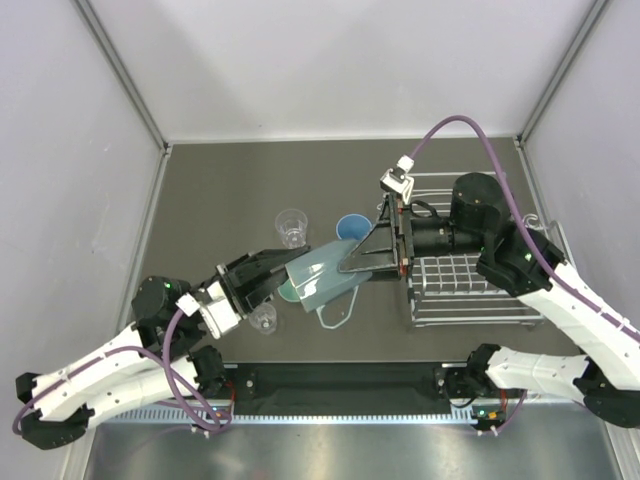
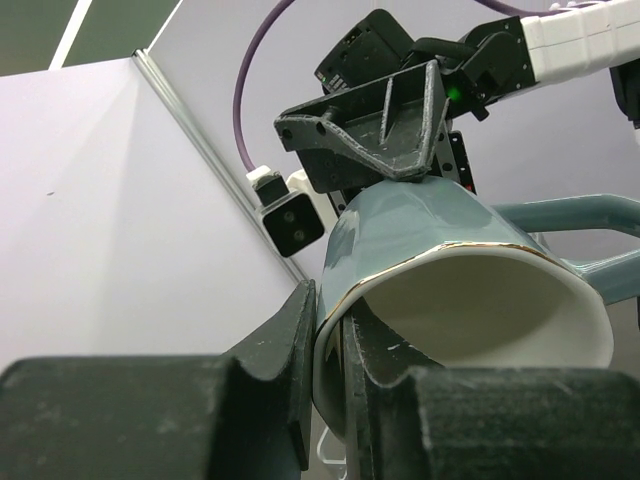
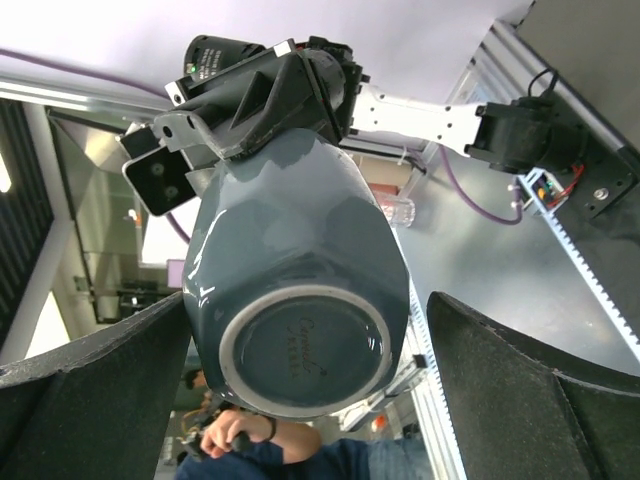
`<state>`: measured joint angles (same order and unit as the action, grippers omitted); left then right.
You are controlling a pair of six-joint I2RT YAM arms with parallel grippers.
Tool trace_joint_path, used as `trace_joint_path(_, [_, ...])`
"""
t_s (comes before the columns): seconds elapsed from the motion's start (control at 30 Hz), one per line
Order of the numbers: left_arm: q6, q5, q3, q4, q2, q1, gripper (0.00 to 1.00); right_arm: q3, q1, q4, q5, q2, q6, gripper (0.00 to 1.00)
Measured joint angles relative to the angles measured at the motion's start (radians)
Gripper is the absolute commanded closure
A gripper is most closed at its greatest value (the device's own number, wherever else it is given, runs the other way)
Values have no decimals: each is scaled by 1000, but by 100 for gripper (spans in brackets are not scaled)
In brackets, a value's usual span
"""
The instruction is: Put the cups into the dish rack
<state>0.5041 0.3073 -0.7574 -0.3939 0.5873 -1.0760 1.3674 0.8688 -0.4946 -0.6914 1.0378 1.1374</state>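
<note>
Left gripper (image 2: 328,365) right up close, jaws pinching the rim of the teal-green mug (image 1: 325,272) and holding it on its side over the table (image 1: 220,190). Right gripper (image 3: 310,400) meets the mug's base, jaws spread wide either side. Dish rack (image 1: 470,322) sits just behind, at the right.

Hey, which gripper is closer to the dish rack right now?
Right. The right gripper reaches out from just beside the dish rack's left edge, open around the teal-green mug's base; the left gripper grips the mug's rim, farther left.
</note>
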Motion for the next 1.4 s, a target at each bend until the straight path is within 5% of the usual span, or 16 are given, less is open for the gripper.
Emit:
trace_joint_path(0.47, [-8,48,0,-16,22,0,100,-34,0,72,-22,5,121,0])
trace_joint_path(0.77, [-15,53,0,-34,37,0,100,-68,0,121,-33,4,165,13])
trace_joint_path(0.87, [-23,52,0,-43,43,0,100,-72,0,135,-35,3,171,35])
trace_joint_path(0.9, [-24,52,0,-48,43,0,100,-72,0,139,-37,3,173,51])
trace_joint_path(1.07, [-32,51,0,-55,43,0,100,-98,0,180,-42,-6,195,100])
trace_joint_path(1.2, [-38,47,0,-54,43,0,100,-105,0,188,-41,-10,202,100])
trace_joint_path(1.33, [-43,37,0,-39,36,0,77,-112,0,191,-33,-12,203,100])
trace_joint_path(1.4, [-46,24,1,-32,31,0,57,-113,-1,189,-29,-14,194,100])
